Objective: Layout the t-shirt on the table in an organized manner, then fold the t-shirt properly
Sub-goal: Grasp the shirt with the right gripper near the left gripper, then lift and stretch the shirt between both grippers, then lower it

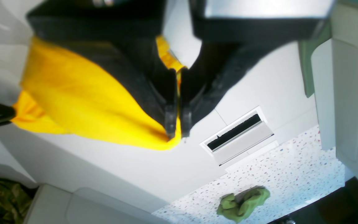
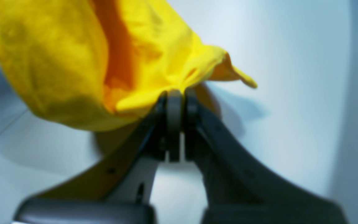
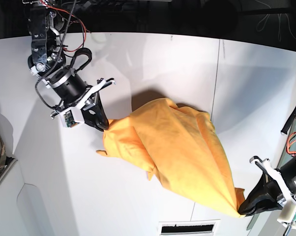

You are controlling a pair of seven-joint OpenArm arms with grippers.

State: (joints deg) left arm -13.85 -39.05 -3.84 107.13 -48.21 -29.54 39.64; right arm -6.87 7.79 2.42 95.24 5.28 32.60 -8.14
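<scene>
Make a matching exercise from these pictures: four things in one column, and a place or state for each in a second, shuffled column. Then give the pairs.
Things:
1. left hand
2. right hand
3. t-shirt
4. green cloth

Places or states:
A. crumpled on the speckled floor
B. shut on the shirt's corner by the table's near edge, at the right of the base view
C. stretched in a bunched band between two grips
D. shut on a shirt edge at the left of the base view

Pairs: 1-B, 2-D, 3-C, 4-A
</scene>
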